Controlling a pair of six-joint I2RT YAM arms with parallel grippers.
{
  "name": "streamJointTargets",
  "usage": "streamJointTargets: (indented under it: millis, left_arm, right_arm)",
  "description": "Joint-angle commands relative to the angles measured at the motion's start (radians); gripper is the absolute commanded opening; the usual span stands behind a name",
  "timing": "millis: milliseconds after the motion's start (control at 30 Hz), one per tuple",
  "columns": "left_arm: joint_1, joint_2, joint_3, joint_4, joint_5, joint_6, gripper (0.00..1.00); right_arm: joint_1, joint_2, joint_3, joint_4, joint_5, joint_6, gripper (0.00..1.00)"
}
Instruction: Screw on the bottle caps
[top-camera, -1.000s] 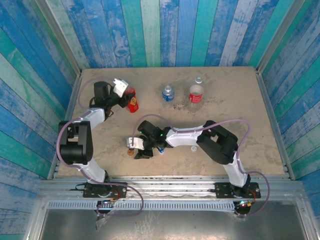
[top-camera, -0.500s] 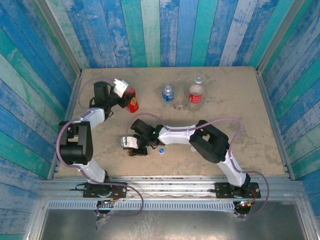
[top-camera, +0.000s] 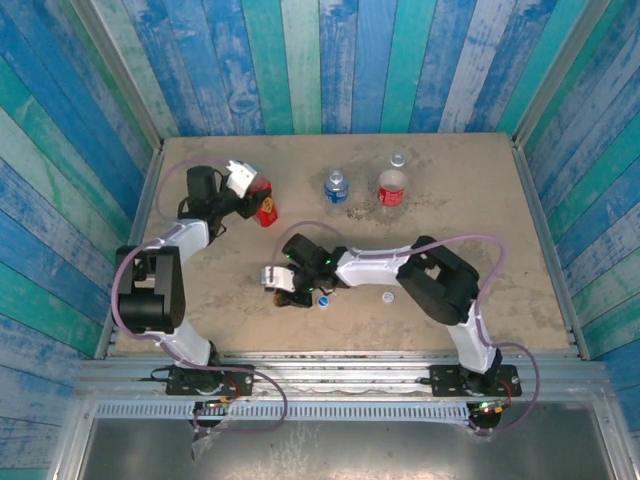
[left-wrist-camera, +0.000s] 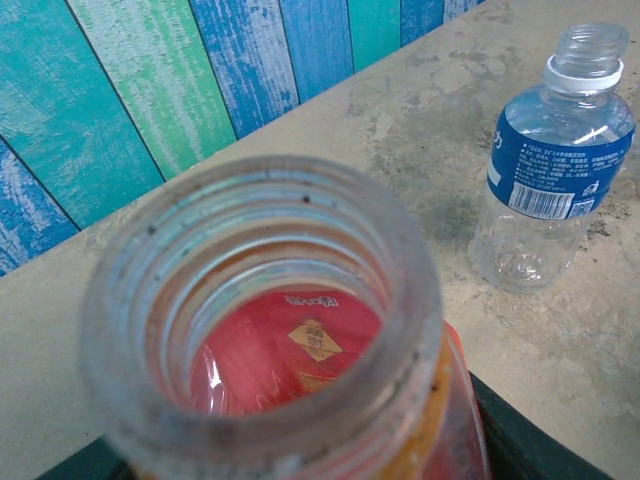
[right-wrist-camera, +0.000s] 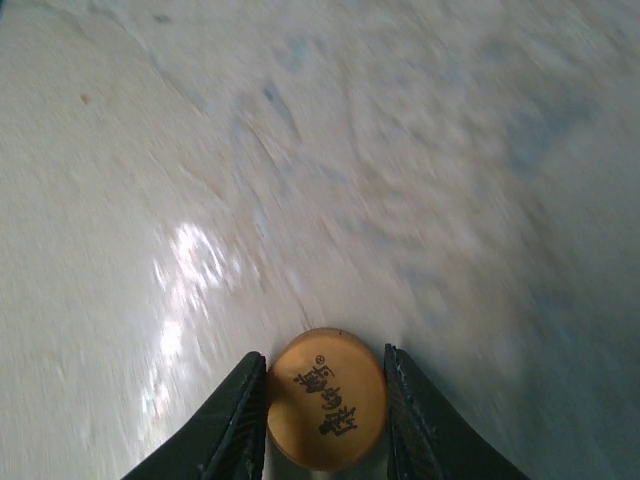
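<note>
- orange cap (right-wrist-camera: 326, 400): light, stiff, smooth plastic, likely slippery; best pinched across rim; sits between fingers, low at table (right-wrist-camera: 300, 150)
- right gripper (right-wrist-camera: 322, 362): clamped on cap's sides
- left gripper (top-camera: 254, 193): grasping red bottle (left-wrist-camera: 265, 320), neck open

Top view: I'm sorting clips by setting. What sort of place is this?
Probably a staged robot test booth: painted blue-green plank walls closing in a tan table, with bottles set out.

The red bottle (left-wrist-camera: 270, 340) is cut off at the bottom edge.
</note>
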Motion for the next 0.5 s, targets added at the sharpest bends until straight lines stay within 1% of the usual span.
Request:
streamJointTargets:
  millis: [0, 167, 267, 433, 467]
  left_arm:
    - [-0.036, -0.06, -0.017, -0.051, 0.017, -0.008, 0.56]
    - [-0.095, -0.111, -0.068, -0.021, 0.022, -0.042, 0.55]
    - [-0.127, -0.138, -0.099, -0.011, 0.039, -0.051, 0.56]
    - [-0.218, -0.153, -0.087, -0.07, 0.031, -0.032, 0.56]
    - [-0.241, -0.151, -0.08, -0.086, 0.032, -0.031, 0.56]
  right_arm:
    - [-0.061, -0.097, -0.105, 0.068, 0.041, 0.068, 0.3]
    - [-0.156, -0.223, -0.273, 0.103, 0.074, 0.111, 0.31]
    - [-0.215, -0.301, -0.385, 0.142, 0.116, 0.139, 0.32]
    - [-0.315, -0.383, -0.513, 0.17, 0.177, 0.212, 0.31]
    - [-0.338, -0.395, -0.535, 0.187, 0.165, 0.238, 0.31]
